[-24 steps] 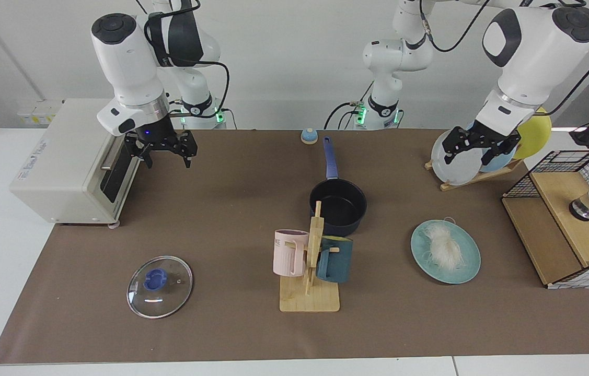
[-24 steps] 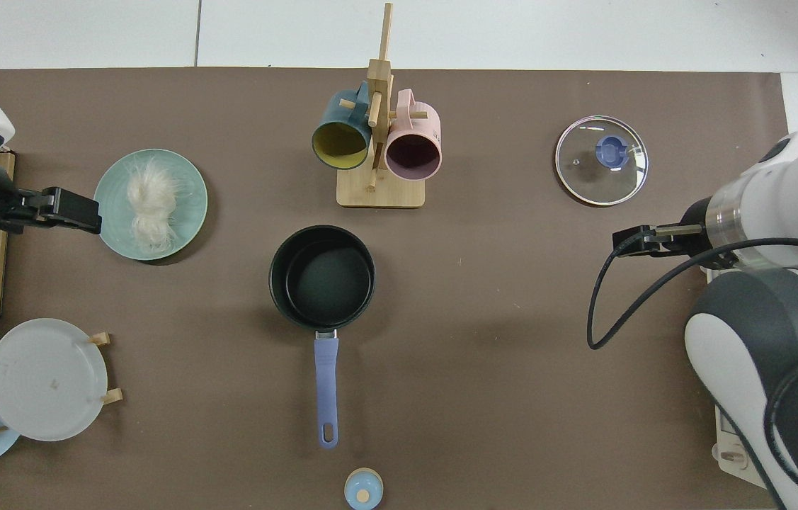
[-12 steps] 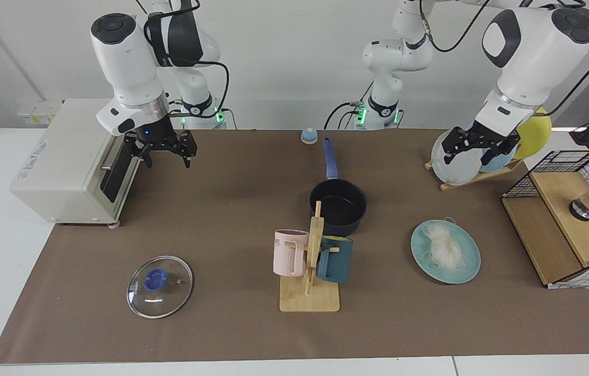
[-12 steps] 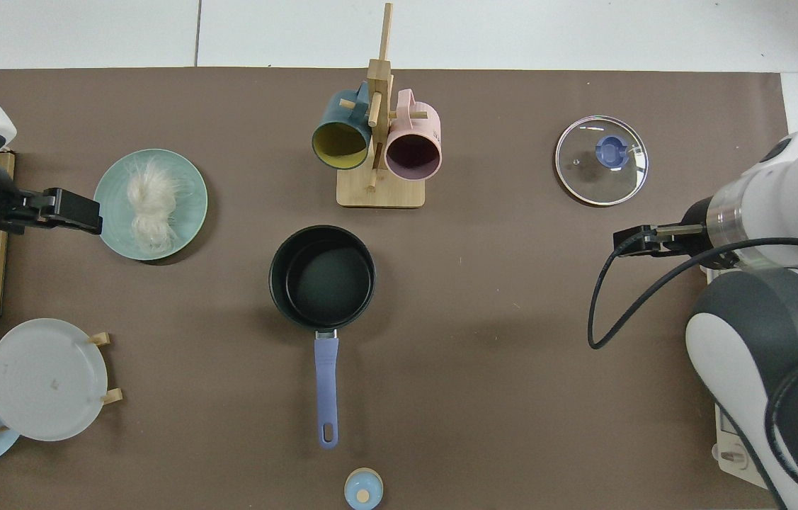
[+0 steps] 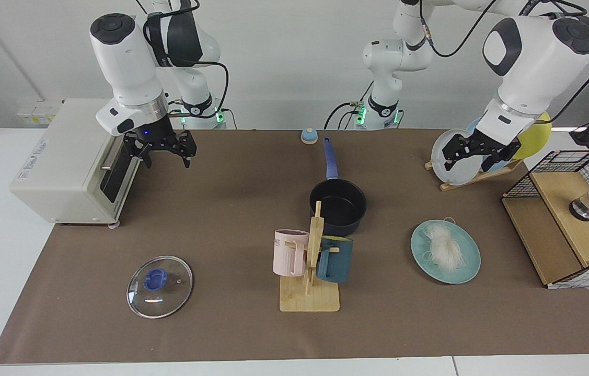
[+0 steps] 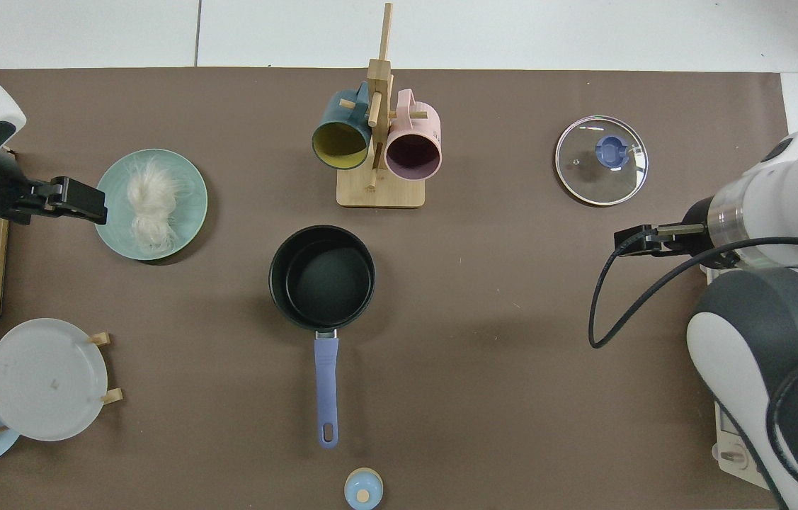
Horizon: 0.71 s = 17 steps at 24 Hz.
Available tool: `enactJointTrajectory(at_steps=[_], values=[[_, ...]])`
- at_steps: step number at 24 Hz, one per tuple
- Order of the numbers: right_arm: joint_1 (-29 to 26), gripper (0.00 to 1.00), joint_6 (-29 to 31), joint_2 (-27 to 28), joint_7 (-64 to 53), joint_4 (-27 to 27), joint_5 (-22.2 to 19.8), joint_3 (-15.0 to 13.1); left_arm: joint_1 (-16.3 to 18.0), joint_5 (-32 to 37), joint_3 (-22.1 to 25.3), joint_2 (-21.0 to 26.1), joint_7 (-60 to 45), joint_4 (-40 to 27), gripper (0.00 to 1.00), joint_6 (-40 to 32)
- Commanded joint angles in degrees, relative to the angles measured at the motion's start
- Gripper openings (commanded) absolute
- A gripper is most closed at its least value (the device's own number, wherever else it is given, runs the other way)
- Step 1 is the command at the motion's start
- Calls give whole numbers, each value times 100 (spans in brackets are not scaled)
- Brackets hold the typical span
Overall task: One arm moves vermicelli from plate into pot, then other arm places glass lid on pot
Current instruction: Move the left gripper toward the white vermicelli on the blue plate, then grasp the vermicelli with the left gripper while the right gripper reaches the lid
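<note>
The vermicelli (image 5: 443,249) (image 6: 151,205) lies as a white tuft on the teal plate (image 5: 469,267) (image 6: 190,202). The dark pot (image 5: 338,206) (image 6: 322,276) stands in the middle of the mat with nothing in it, its blue handle pointing toward the arm bases. The glass lid (image 5: 159,286) (image 6: 602,161) lies flat on the mat, blue knob up. My left gripper (image 5: 473,162) (image 6: 90,205) hangs open above the mat, just beside the plate's edge. My right gripper (image 5: 169,162) (image 6: 629,241) waits open in front of the toaster oven, holding nothing.
A wooden mug rack (image 5: 310,297) with a pink mug (image 5: 289,253) and a dark teal mug (image 5: 335,259) stands close in front of the pot. A toaster oven (image 5: 64,162), a rack of plates (image 5: 456,156) and a wire basket (image 5: 576,209) line the mat's ends.
My left gripper has shifted a little toward the teal plate and the vermicelli. The right arm, pot, lid and plate have not moved.
</note>
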Motion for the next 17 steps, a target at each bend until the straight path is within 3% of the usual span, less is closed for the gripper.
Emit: enactJointTrajectory(at_steps=[1, 9, 17], values=[[-63, 99, 142, -115, -80, -133, 62, 12, -17, 85, 59, 515, 32, 421, 100, 123], [-195, 99, 415, 253, -80, 165, 54, -14, 18, 50, 50, 1050, 50, 334, 100, 1037], [-476, 99, 406, 1755, -212, 1658, 1, -6, 18, 94, 41, 1455, 68, 176, 100, 1696]])
